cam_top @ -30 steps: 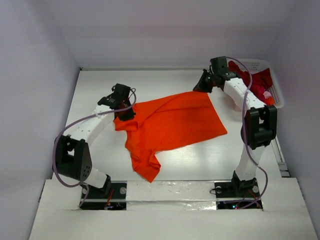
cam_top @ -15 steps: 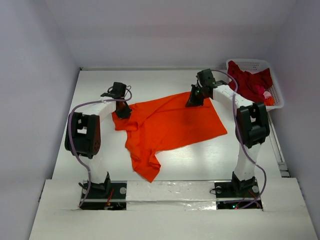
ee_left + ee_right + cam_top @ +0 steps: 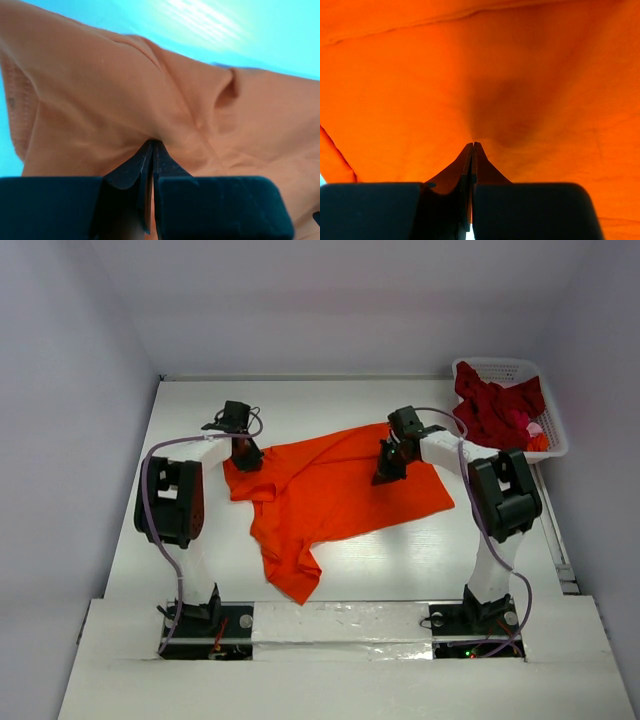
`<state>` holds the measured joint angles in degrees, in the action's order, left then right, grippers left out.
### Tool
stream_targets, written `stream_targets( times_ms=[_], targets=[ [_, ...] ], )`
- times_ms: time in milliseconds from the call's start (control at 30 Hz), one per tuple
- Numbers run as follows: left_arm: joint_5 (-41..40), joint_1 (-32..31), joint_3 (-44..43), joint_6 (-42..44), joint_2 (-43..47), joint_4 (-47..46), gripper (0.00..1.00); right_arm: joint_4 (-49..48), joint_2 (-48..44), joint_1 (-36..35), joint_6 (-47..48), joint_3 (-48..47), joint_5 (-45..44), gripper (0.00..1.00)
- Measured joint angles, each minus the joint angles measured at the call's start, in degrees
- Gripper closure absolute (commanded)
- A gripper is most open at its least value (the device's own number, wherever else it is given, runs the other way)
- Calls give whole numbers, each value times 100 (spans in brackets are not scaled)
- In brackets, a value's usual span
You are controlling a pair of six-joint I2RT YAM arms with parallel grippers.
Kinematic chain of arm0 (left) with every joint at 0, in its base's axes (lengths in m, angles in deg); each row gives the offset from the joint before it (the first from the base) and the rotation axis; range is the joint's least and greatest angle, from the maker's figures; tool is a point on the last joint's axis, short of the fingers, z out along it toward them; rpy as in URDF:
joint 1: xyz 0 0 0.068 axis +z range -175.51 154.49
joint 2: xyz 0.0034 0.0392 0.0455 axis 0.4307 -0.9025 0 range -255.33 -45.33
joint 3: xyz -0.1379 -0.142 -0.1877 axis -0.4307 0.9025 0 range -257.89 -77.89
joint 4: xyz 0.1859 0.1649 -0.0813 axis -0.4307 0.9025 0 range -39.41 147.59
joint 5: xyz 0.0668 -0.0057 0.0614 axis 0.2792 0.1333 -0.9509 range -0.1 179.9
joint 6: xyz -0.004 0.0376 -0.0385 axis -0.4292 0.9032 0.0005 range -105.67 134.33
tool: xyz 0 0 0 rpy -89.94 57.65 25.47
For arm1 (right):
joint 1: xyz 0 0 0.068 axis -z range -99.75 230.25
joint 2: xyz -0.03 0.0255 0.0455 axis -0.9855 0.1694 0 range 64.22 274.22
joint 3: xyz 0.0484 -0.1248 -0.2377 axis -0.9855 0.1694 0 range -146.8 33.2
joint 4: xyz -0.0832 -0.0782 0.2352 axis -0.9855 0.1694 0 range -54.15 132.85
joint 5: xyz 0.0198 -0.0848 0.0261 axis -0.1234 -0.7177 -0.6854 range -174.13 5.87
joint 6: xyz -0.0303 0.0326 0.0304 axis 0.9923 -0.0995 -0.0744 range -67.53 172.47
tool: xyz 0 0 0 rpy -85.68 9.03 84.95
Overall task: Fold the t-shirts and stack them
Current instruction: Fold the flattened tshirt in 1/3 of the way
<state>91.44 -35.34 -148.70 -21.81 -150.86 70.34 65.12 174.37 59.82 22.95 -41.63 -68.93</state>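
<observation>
The orange t-shirt (image 3: 340, 485) lies spread across the middle of the table, with a bunched part hanging towards the near edge. My left gripper (image 3: 245, 455) is at its upper left corner. In the left wrist view it (image 3: 152, 143) is shut, and the fabric (image 3: 100, 110) puckers at its tips. My right gripper (image 3: 386, 472) is over the shirt's upper right part. In the right wrist view it (image 3: 473, 145) is shut, with the cloth (image 3: 420, 90) dimpled at its tips. Dark red t-shirts (image 3: 495, 405) are heaped in the basket.
The white lattice basket (image 3: 500, 367) stands at the back right corner, with something pink (image 3: 533, 428) in it. White walls close in the table on three sides. Both arm bases sit at the near edge.
My right gripper has moved from the shirt's far right corner towards me, onto the cloth. My left arm has lowered its elbow, and its gripper has stayed at the left corner. The shirt's outline is unchanged.
</observation>
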Motion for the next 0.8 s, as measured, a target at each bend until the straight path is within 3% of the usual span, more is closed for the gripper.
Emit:
stream_targets(
  times_ms=[800],
  targets=[
    [142,11,-195,2,-531,-382,100,-1137,-857,-111,-396,1661,-17,100]
  ],
)
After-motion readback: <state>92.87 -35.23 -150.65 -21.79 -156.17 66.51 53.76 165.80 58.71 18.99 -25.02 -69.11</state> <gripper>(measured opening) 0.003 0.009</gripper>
